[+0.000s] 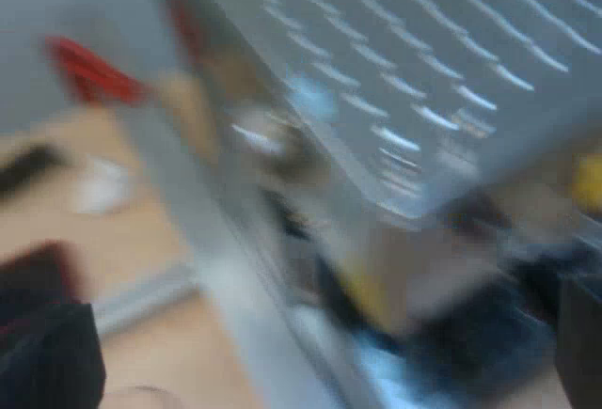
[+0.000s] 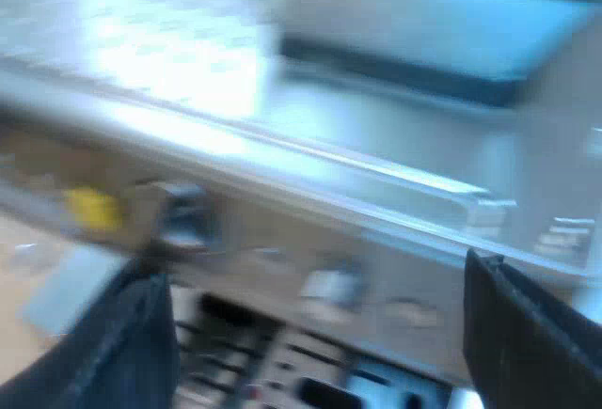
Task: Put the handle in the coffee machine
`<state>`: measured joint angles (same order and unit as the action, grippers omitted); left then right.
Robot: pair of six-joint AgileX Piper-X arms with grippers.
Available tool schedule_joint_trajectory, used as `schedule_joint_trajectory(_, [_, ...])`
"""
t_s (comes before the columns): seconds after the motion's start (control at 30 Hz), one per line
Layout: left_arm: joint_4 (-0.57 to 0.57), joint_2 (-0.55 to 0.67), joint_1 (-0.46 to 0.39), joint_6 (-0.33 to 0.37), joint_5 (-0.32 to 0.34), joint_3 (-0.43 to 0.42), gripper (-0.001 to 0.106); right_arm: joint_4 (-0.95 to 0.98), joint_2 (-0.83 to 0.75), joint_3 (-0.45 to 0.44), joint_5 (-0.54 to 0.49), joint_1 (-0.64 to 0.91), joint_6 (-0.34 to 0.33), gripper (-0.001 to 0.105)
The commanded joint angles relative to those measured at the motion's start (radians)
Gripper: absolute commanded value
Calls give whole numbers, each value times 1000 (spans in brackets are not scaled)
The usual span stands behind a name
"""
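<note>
Our right pincer hangs wide open and empty near the espresso machine, likely positioned to reach its front; the left pincer's state we cannot tell

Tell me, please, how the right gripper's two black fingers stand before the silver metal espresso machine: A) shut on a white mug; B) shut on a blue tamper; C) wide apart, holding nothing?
C: the right gripper has its black fingers wide apart, and the silver espresso machine shows through the gap between them.

No text, label or number legible; all blurred.
</note>
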<state>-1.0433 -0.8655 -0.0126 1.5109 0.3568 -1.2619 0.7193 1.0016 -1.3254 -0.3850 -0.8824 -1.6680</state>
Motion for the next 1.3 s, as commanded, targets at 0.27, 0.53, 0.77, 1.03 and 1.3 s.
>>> schedule_joint_trajectory(0.27, [83, 88, 18, 40, -218, -28, 105, 199, -99, -38, 131, 396, -13, 66])
schedule_joint_trajectory(0.53, [64, 202, 18, 83, -218, 4, 105, 298, -203, -1, 193, 668, -92, 66])
schedule_joint_trajectory(0.77, [64, 311, 18, 83, -218, 92, 105, 340, -360, 120, 274, 752, -95, 66])
schedule_joint_trajectory(1.03, [59, 606, 18, 83, -218, 292, 105, 340, -593, 240, 270, 751, -95, 66])
schedule_joint_trajectory(1.3, [-20, 832, 18, 80, -218, 388, 105, 340, -832, 326, 270, 751, -109, 66])
